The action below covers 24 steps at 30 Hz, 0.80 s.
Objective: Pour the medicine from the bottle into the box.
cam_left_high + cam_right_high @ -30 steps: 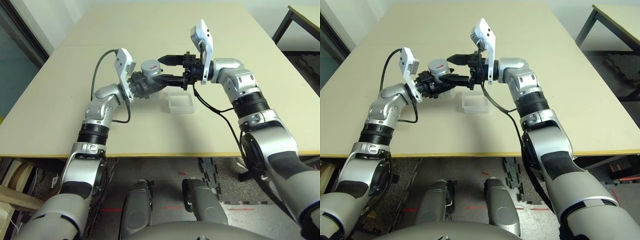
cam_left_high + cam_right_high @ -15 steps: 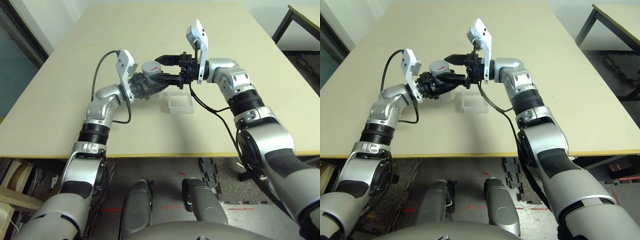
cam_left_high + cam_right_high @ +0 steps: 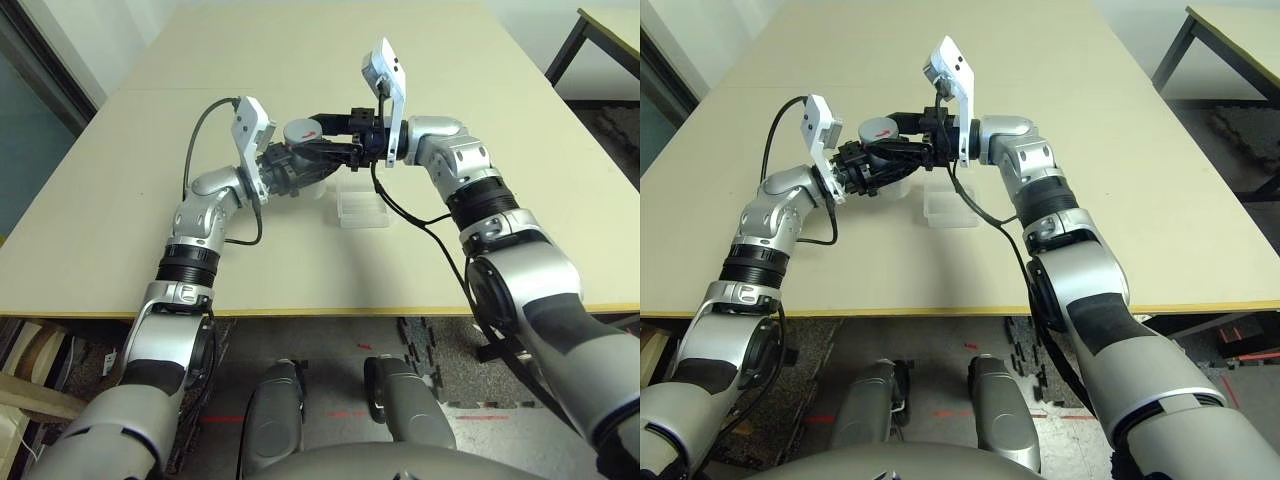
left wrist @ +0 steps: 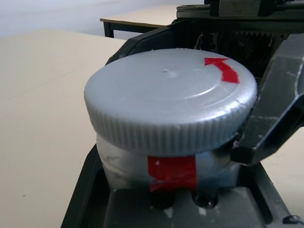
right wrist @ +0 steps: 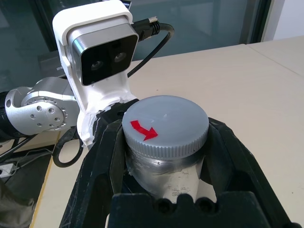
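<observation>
A wide beige table point(image 3: 300, 60) is carrying the scene, its near edge running across the lower part of the head views. A faint seam is crossing its top from the left edge. One thing is lying directly on it: the clear box point(image 3: 362, 208), sitting flat around the middle, closer to the near edge than to the far one.

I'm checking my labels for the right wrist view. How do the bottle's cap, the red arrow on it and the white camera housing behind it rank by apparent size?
1. White camera housing and grey cap: look alike in size; the cap is nearer, so unranked.
2. Red arrow: clearly smallest.
</observation>
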Motion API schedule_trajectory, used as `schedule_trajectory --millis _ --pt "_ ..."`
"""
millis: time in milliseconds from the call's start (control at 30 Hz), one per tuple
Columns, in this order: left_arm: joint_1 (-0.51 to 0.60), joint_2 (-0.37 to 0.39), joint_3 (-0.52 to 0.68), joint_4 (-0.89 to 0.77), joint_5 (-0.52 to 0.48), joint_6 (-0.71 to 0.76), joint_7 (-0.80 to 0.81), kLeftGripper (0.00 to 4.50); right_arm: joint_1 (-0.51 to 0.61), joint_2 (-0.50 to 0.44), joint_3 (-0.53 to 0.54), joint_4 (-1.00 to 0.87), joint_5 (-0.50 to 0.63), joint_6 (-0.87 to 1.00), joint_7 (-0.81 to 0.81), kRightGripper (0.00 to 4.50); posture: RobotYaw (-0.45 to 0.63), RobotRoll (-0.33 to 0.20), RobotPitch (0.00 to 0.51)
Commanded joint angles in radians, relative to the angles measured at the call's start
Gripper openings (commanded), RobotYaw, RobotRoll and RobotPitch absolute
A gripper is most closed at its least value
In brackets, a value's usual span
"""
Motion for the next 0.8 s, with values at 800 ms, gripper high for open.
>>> schedule_trajectory --millis 800 --pt "0.072 0.011 -0.010 -0.092 -0.013 0.068 -0.035 2.64 -0.143 0.010 -0.087 0.232 0.032 -0.162 0.359 2.61 -0.12 0.000 0.141"
